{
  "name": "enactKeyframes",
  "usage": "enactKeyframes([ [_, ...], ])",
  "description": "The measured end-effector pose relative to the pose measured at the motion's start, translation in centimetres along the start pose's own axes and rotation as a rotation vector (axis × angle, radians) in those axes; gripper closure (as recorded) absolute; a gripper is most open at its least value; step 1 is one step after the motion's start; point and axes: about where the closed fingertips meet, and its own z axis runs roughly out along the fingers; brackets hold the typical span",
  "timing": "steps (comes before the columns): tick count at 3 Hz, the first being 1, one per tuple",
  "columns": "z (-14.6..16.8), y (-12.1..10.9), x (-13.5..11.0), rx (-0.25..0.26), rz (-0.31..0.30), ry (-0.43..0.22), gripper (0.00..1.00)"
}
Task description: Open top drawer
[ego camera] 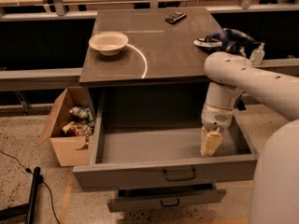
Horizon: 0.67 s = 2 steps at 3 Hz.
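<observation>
The top drawer (135, 175) of the grey cabinet stands pulled far out, and its inside is bare. Its small dark bail handle (180, 174) is at the centre of the front panel. My gripper (210, 143), cream-coloured, points down into the drawer's right part, just behind the front panel and to the right of the handle. My white arm (247, 76) reaches in from the right over the cabinet's corner.
A shallower drawer (168, 200) below sticks out a little. On the cabinet top (168, 50) are a white bowl (108, 42), a dark handset (175, 17) and a blue cloth (226, 37); a small bottle (257, 54) stands beyond its right edge. A cardboard box of items (65, 129) stands on the floor at left.
</observation>
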Motion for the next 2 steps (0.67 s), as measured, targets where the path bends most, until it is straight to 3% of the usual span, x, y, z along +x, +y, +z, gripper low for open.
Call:
enactKeyframes([
  [2, 0.1, 4.1, 1.7, -0.021, 0.071, 0.013, 1.00],
])
